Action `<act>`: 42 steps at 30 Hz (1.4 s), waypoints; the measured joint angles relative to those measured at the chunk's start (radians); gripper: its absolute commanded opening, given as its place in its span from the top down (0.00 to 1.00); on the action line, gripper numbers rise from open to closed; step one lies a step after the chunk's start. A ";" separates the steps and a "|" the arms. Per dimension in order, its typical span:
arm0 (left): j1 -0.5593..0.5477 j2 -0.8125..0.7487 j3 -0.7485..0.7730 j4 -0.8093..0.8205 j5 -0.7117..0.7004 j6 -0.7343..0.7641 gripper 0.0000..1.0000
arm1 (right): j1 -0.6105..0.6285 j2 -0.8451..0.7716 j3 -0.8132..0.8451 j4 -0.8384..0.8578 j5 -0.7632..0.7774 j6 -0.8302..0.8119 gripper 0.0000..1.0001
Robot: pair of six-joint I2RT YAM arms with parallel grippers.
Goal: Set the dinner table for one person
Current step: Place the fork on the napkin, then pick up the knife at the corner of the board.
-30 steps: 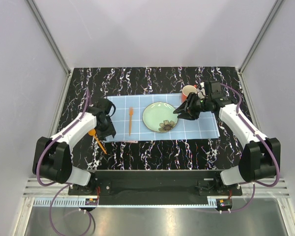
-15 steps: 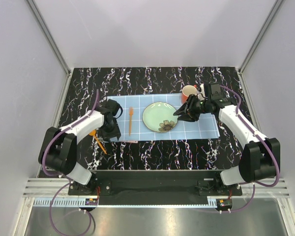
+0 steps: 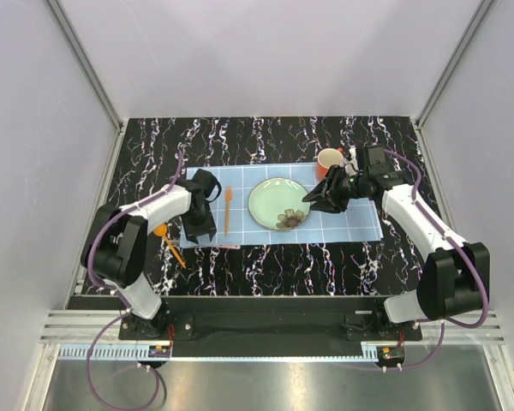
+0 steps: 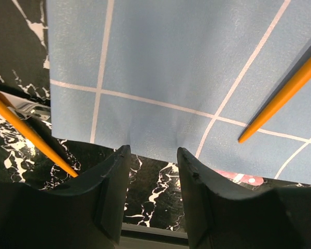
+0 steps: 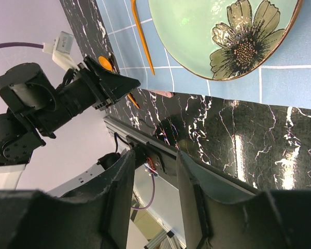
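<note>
— We see the tabletop (image 3: 265, 137) lying flat, its long axis left to right, with bare marble along its far edge.
— The mat (image 3: 343, 224) sits mid-tabletop with the plate (image 3: 278, 204) on it. Our left tool (image 4: 153, 150) hangs over the mat's near edge and our right tool (image 5: 155, 153) is beside the plate. Both gape, holding nothing.

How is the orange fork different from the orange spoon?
The fork lies on the blue placemat; the spoon lies off it, on the dinner table. The fork points straight up the picture; the spoon is slanted. Both are orange and lie flat.
</note>
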 measured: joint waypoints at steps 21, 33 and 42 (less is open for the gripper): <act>-0.055 0.014 -0.035 0.056 -0.011 0.000 0.56 | 0.000 0.000 -0.028 0.000 0.000 0.000 0.56; -0.072 -0.025 -0.071 0.080 -0.002 0.008 0.56 | 0.000 -0.007 -0.050 0.000 0.000 0.000 0.56; -0.089 -0.061 -0.071 -0.066 0.023 0.035 0.55 | 0.000 -0.013 -0.053 0.000 0.000 0.000 0.56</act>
